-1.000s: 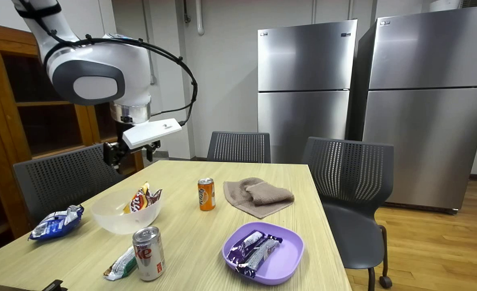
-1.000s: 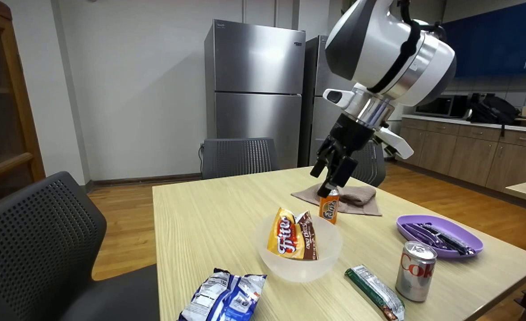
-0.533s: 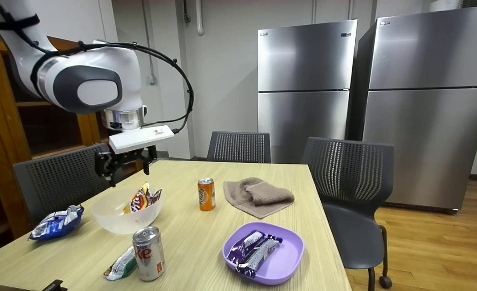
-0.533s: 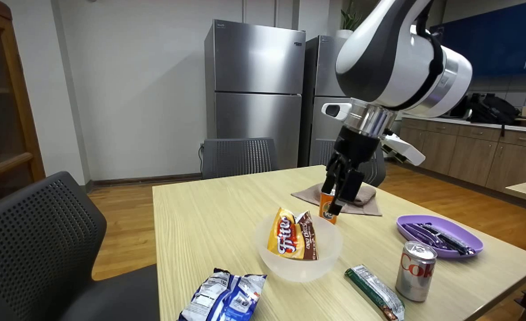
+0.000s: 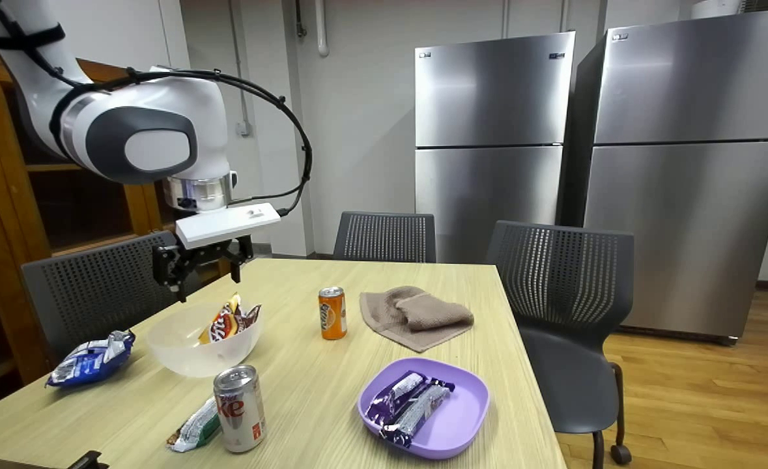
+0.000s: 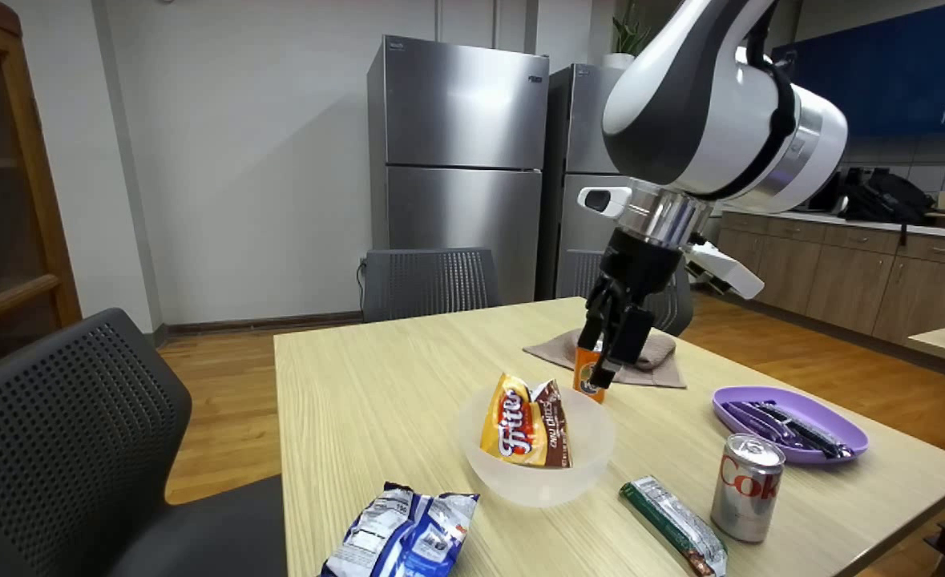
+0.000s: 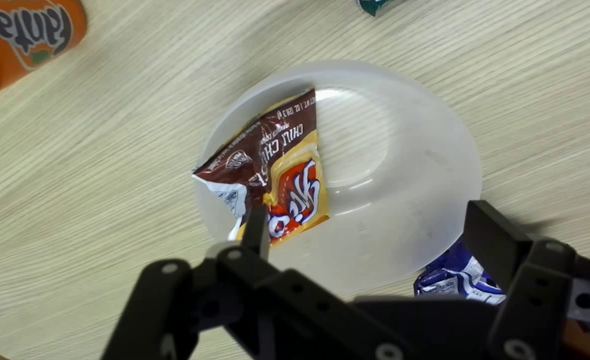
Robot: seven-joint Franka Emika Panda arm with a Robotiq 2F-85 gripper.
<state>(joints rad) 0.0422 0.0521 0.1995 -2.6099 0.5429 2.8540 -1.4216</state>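
My gripper (image 5: 208, 286) is open and empty, pointing down above the translucent bowl (image 5: 191, 359). It also shows open in an exterior view (image 6: 595, 365) and the wrist view (image 7: 367, 212). A yellow, red and brown chip bag (image 7: 297, 187) stands tilted in the bowl; it shows in both exterior views (image 6: 512, 425). In the wrist view one finger overlaps the bag's lower edge, with no contact visible. A blue and white chip bag (image 6: 408, 533) lies on the table beside the bowl, partly hidden by the other finger in the wrist view (image 7: 460, 280).
An orange soda can (image 5: 332, 312) stands near the bowl. A silver cola can (image 5: 240, 410) stands beside a green-wrapped bar (image 6: 672, 521). A purple plate (image 5: 458, 417) holds purple-wrapped bars (image 5: 397, 397). A brown towel (image 5: 416, 316) lies farther back. Chairs (image 5: 563, 286) stand around the table.
Over the first half second my gripper moved down toward the bowl and turned from tilted to more level. Since then it has stayed nearly still. The objects on the table have not moved.
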